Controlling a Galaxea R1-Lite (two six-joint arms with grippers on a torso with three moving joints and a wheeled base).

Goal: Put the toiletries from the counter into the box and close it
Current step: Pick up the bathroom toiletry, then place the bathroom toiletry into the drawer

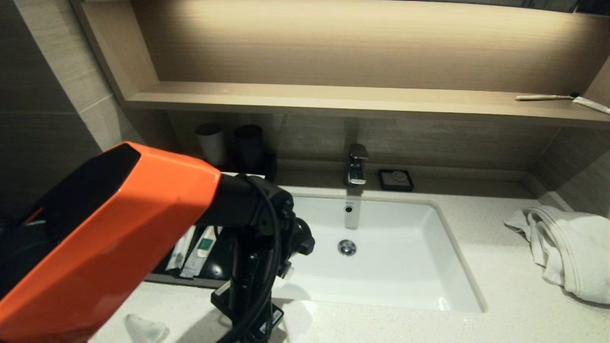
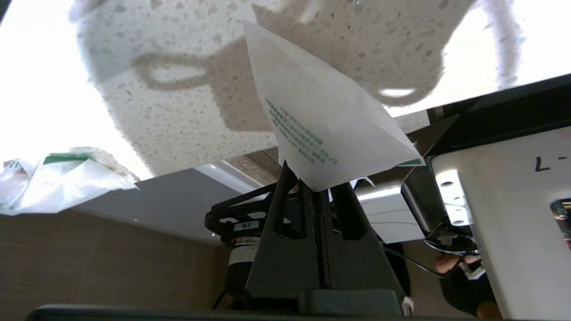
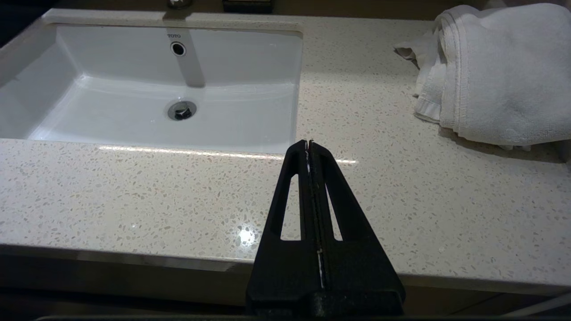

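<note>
Right up close in our left wrist view, the left gripper (image 2: 312,180) has its fingers pressed together on the corner of a white sachet (image 2: 312,120) w/ green print, so it's pinching that packet. It hangs just above the speckled counter (image 2: 178,116), near the front edge. A second crinkled packet (image 2: 58,178) w/ a green stripe lies on the counter beside it; in the head view it's the little wrapper (image 1: 143,327) at the front left. The big orange left arm (image 1: 105,238) fills most of that side.

Behind the arm we see the black box (image 1: 214,267), open, w/ a couple of white toiletry tubes (image 1: 200,247) already lying in it, just left of the sink (image 1: 429,267). Can't tell where the lid is.

Going outward: faucet (image 1: 357,164) behind the basin, a small black soap dish (image 1: 395,179) next to it, two dark cups (image 1: 231,145) at the back left, a white towel (image 1: 572,247) bunched on the far right, and a toothbrush and tube (image 1: 562,99) up on the shelf.

Over on our right, the right gripper (image 3: 308,149) is squeezed shut on nothing, hovering over the counter's front edge btw sink and towel.
</note>
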